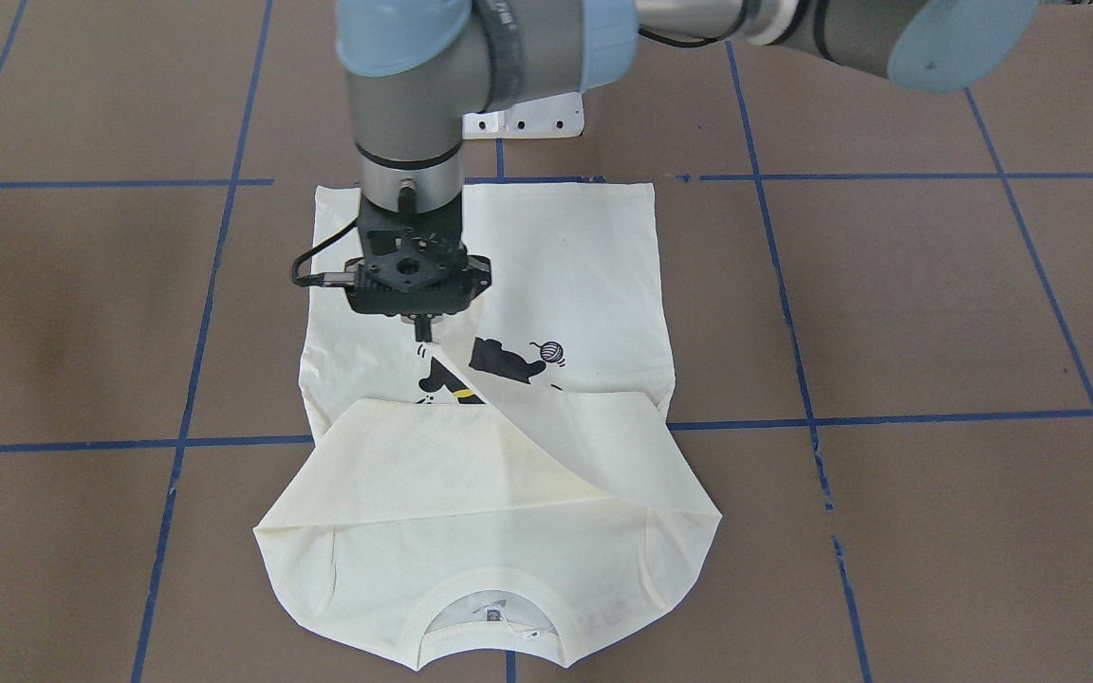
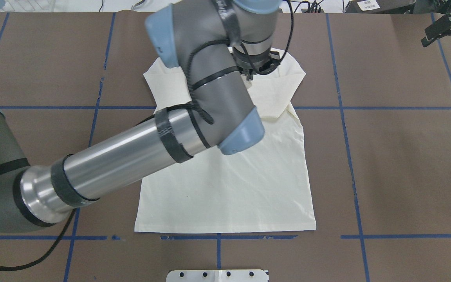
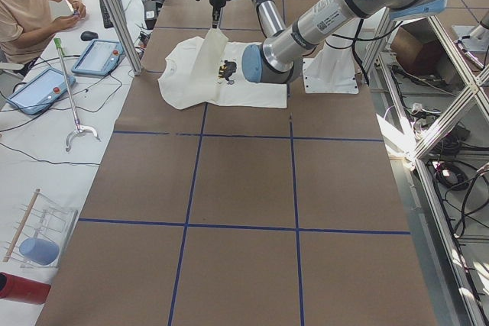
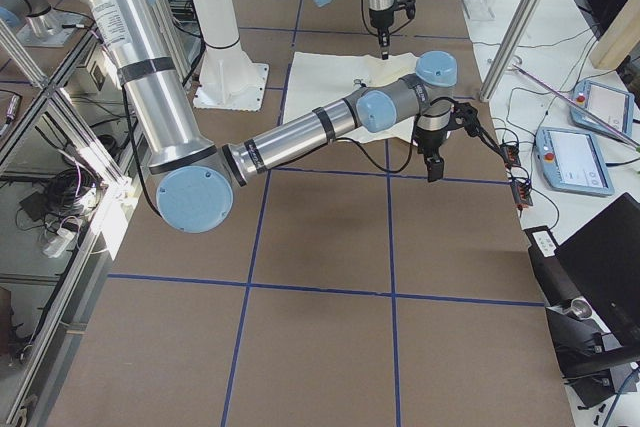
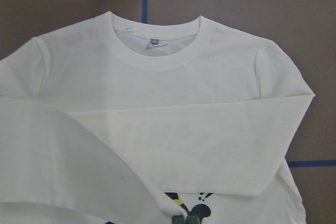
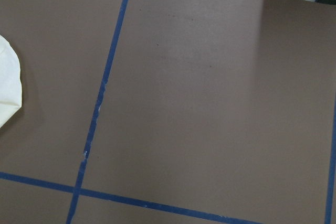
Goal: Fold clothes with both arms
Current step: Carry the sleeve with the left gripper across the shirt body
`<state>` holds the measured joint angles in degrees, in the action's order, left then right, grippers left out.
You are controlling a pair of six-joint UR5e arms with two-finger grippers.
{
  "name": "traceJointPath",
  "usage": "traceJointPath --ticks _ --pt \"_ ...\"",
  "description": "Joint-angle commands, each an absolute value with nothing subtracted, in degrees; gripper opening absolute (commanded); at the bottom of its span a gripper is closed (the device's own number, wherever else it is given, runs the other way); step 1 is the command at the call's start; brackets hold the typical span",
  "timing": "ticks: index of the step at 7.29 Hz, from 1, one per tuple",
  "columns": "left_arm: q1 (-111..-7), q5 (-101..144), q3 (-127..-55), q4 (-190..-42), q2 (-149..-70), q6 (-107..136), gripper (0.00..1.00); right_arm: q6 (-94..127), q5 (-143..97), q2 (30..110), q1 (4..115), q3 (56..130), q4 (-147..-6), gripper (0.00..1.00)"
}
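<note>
Two claws work over a brown tabletop gridded with blue tape lines.

Left claw: pinched narrowly on the end of one sleeve of the cream T-shirt, holding it raised. The sleeve hangs from the claw as a slanted sheet down to its shoulder. Directly beneath this claw the shirt lies flat on the tabletop, print side up. The black cat print sits just beside the fingertips and is partly covered by the lifted cloth. Beyond the claw, on the side away from the robot, the other sleeve lies folded across the chest, and farther out still is the collar.

Right claw: well apart from the shirt, above bare tabletop. It is wide open.
</note>
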<state>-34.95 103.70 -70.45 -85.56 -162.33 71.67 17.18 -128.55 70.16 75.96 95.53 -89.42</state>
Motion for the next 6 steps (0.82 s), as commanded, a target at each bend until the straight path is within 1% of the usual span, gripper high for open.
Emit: traceJointPath --ticks 1,2,4,5,6 --pt "-31.47 98.63 -57.97 -92.95 -166.46 78.04 0.0 16.79 -128.67 70.49 76.2 95.54 -89.3 1.0" --pt "-31.55 96.87 -54.61 -96.9 -166.64 79.09 0.0 16.79 -128.67 70.49 76.2 95.71 -89.3 1.0" --pt "-31.47 96.15 -51.51 -101.41 -167.42 81.29 0.01 16.79 -128.67 70.49 76.2 95.54 -89.3 1.0" --pt "-30.68 96.15 -50.98 -105.52 -167.26 80.6 0.99 16.79 -128.58 70.49 76.2 95.45 -89.3 1.0" --pt "-30.24 96.33 -50.89 -108.08 -167.34 80.42 1.0 16.79 -128.5 70.4 76.11 95.45 -89.21 1.0"
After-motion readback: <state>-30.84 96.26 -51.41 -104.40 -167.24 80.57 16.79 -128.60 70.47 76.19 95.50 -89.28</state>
